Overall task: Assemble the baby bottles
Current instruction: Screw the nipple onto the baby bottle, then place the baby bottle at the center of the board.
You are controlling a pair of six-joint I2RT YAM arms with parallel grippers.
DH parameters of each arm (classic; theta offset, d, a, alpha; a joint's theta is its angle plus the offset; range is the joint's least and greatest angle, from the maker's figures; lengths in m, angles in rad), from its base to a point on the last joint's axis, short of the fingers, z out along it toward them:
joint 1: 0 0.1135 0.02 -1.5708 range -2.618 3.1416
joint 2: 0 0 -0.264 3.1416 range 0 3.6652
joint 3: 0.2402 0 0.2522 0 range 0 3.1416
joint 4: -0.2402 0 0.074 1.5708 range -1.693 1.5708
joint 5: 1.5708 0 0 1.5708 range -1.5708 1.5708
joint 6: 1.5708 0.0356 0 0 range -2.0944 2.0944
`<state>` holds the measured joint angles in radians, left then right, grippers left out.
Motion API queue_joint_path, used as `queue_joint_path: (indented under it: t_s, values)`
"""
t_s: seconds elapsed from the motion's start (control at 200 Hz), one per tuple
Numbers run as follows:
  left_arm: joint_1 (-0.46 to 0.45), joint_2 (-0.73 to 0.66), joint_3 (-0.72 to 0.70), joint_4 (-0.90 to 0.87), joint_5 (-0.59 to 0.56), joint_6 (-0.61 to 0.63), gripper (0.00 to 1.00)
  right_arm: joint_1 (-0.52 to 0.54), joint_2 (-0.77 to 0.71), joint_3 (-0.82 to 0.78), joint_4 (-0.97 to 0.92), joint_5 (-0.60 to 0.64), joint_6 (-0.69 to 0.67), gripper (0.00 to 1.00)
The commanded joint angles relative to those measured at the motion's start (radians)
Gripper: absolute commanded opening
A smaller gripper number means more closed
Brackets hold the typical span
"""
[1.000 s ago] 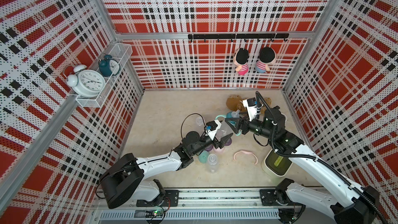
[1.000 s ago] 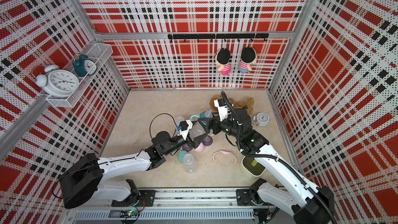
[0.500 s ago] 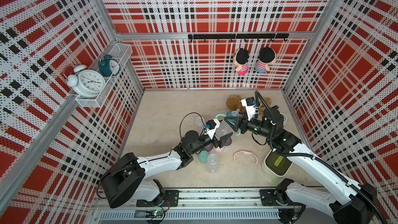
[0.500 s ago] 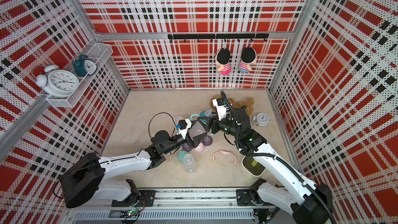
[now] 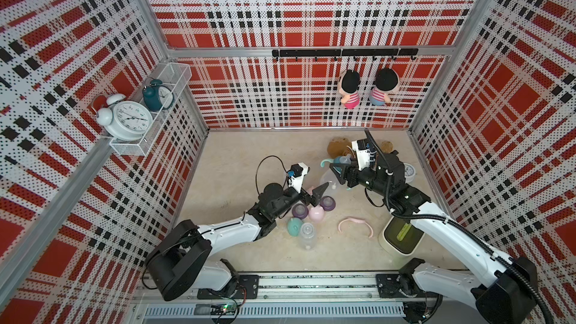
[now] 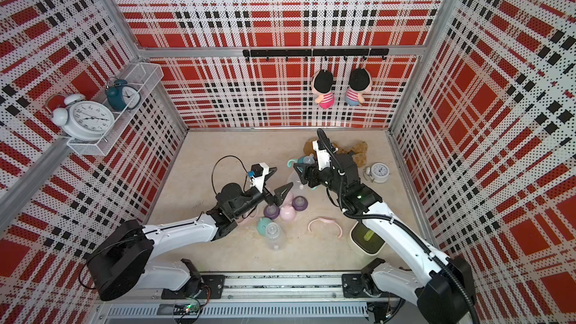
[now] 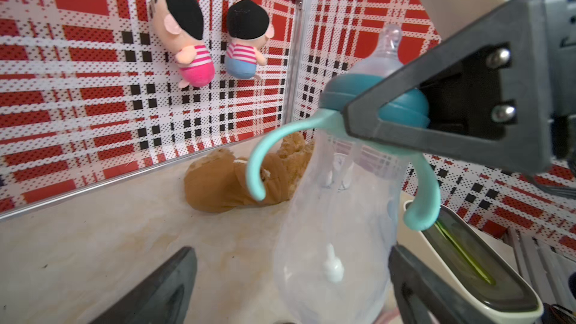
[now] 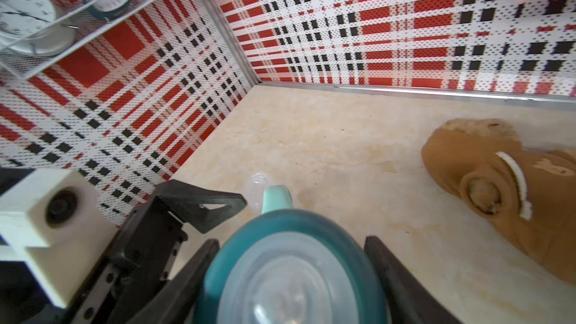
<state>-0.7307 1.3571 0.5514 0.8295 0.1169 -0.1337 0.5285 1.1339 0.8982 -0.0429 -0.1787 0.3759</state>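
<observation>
The right gripper [image 5: 339, 173] clasps a clear bottle [image 5: 328, 179] at its teal collar [image 5: 337, 161]; the left gripper [image 5: 316, 180] stands spread wide just beside the bottle's base. Nearer the arms' bases loose parts lie on the floor [image 5: 243, 182] — two purple collars [image 5: 299, 211], a pink cap [image 5: 316, 214], a mint cap [image 5: 293, 225], a second bottle [image 5: 307, 235] standing upright, a pink handle ring [image 5: 355, 224]

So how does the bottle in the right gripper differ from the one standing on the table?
The held bottle carries a teal collar and mint handles; the standing bottle shows no collar or handles. The held bottle is gripped at its collar by the right gripper; the standing bottle rests untouched. Both are clear.
</observation>
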Motion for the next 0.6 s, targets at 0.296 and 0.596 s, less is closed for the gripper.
queue_joint_path:
  t_s: [0.296, 0.596]
  values:
    - [0.121, -0.157, -0.041, -0.153, -0.034, -0.043, 0.98, -0.086, 0.150, -0.150, 0.346, 0.129, -0.058, 0.59]
    - [0.137, -0.167, -0.065, -0.157, -0.025, -0.047, 0.98, -0.090, 0.304, -0.185, 0.520, 0.207, -0.114, 0.56]
